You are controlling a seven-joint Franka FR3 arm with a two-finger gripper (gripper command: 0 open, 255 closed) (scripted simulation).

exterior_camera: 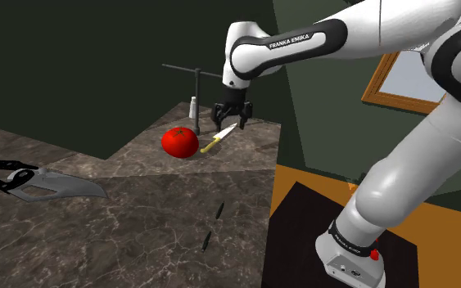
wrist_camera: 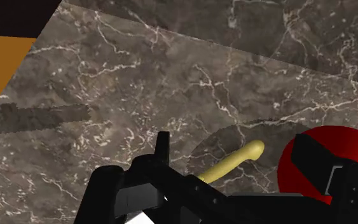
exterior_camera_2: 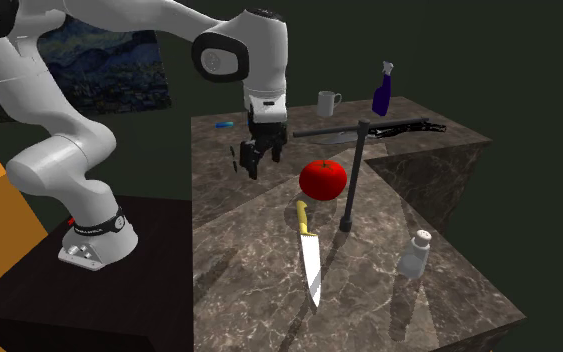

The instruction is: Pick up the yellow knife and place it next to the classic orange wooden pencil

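The knife has a yellow handle point(exterior_camera_2: 302, 213) and a pale blade point(exterior_camera_2: 312, 265). It lies flat on the dark marble counter point(exterior_camera_2: 249, 290), just beside a red tomato point(exterior_camera_2: 323, 178). In the shoulder view the knife point(exterior_camera: 214, 142) lies to the right of the tomato point(exterior_camera: 179, 142). My gripper point(exterior_camera: 232, 117) hovers open above the knife's handle end, holding nothing. From the wrist, the yellow handle point(wrist_camera: 234, 162) shows on the counter below, between the spread fingers of my gripper point(wrist_camera: 234, 145), with the tomato point(wrist_camera: 292, 168) beside it. In the second exterior view my gripper point(exterior_camera_2: 254, 160) hangs above the counter.
A black stand with a crossbar point(exterior_camera_2: 349, 175) rises behind the tomato, with a salt shaker point(exterior_camera_2: 416, 252) nearby. A mug point(exterior_camera_2: 327, 102), a blue spray bottle point(exterior_camera_2: 384, 90) and a black tool point(exterior_camera_2: 404, 127) sit at the far end. Two thin dark sticks point(exterior_camera: 219, 211) lie near the counter's edge.
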